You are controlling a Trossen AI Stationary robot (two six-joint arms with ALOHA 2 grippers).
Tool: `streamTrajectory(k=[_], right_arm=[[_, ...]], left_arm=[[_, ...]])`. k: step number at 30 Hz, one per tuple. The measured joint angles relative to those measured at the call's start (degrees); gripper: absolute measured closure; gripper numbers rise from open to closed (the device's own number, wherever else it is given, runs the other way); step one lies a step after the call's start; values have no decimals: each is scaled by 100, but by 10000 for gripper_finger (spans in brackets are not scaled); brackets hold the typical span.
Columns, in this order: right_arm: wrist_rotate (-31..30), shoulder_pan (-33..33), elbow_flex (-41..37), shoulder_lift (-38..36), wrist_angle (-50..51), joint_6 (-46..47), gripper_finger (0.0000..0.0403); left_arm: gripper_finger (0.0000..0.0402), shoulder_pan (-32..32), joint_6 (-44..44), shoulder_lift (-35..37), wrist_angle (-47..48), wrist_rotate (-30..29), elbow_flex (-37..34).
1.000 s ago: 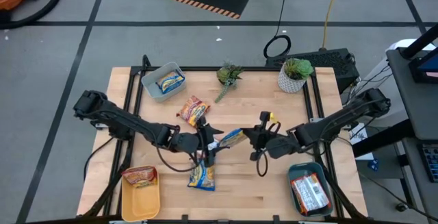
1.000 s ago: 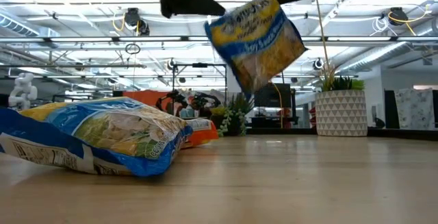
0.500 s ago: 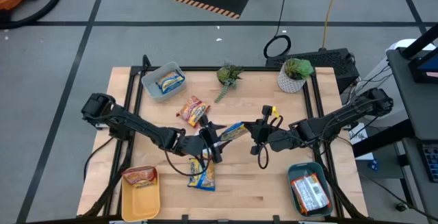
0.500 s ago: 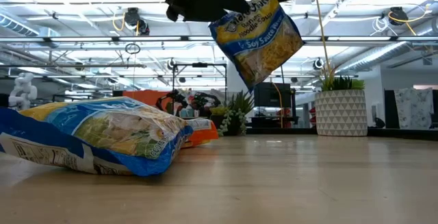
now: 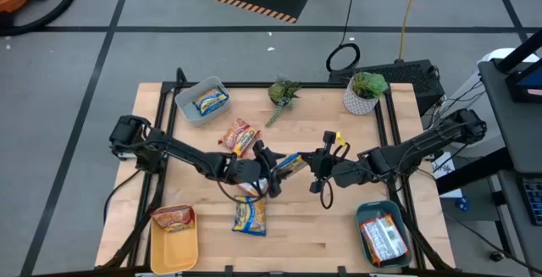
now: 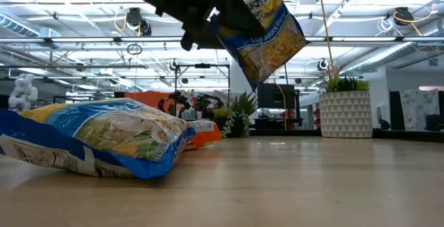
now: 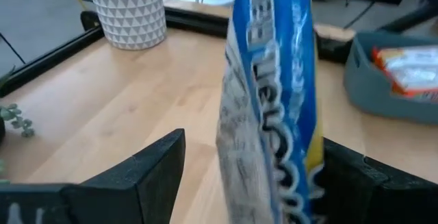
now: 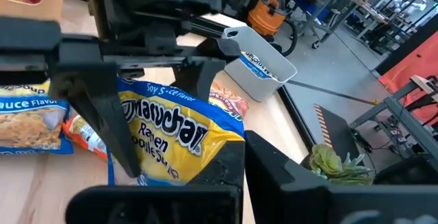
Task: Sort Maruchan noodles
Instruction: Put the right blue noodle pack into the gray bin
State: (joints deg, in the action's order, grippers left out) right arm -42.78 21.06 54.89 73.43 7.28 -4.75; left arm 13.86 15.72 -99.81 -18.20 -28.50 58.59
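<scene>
A blue-and-yellow Maruchan noodles packet (image 5: 288, 163) hangs in the air over the table's middle, with my right gripper (image 5: 307, 166) shut on it. My left gripper (image 5: 269, 167) is open. Its two fingers (image 7: 154, 172) stand on either side of the same packet (image 7: 270, 107), which shows edge-on between them. A second blue-and-yellow packet (image 5: 250, 216) lies flat on the table near the front, and an orange one (image 5: 240, 135) lies farther back. My right gripper pinches the packet between its two fingers at the end nearest the table's right side (image 8: 222, 157), coming in nearly level from the right. The packet is lifted clear of the table and hangs tilted (image 6: 267, 36). My left gripper: whether a finger touches the packet, I cannot tell.
A grey bin (image 5: 188, 108) at the back left holds a blue packet. A yellow bin (image 5: 174, 247) at the front left holds a red-and-yellow one, and a teal bin (image 5: 370, 241) at the front right holds a white-and-red one. Two potted plants (image 5: 365, 92) stand at the back.
My left gripper has moved toward the table's right edge and down toward the held packet, so that its open fingers now stand around it. The packet has stayed lifted in my right gripper, which has kept still.
</scene>
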Motion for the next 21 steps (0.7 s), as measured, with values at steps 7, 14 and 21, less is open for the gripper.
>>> streamTrajectory(k=[7, 14, 21], right_arm=[[107, 2, 0, 0, 26, 4, 403], [111, 2, 0, 0, 25, 9, 403], [110, 2, -2, 0, 27, 8, 403]], left_arm=[[143, -34, 96, -40, -26, -1, 4], [234, -34, 64, -37, -11, -1, 2], [294, -33, -191, -37, -25, 0, 2]])
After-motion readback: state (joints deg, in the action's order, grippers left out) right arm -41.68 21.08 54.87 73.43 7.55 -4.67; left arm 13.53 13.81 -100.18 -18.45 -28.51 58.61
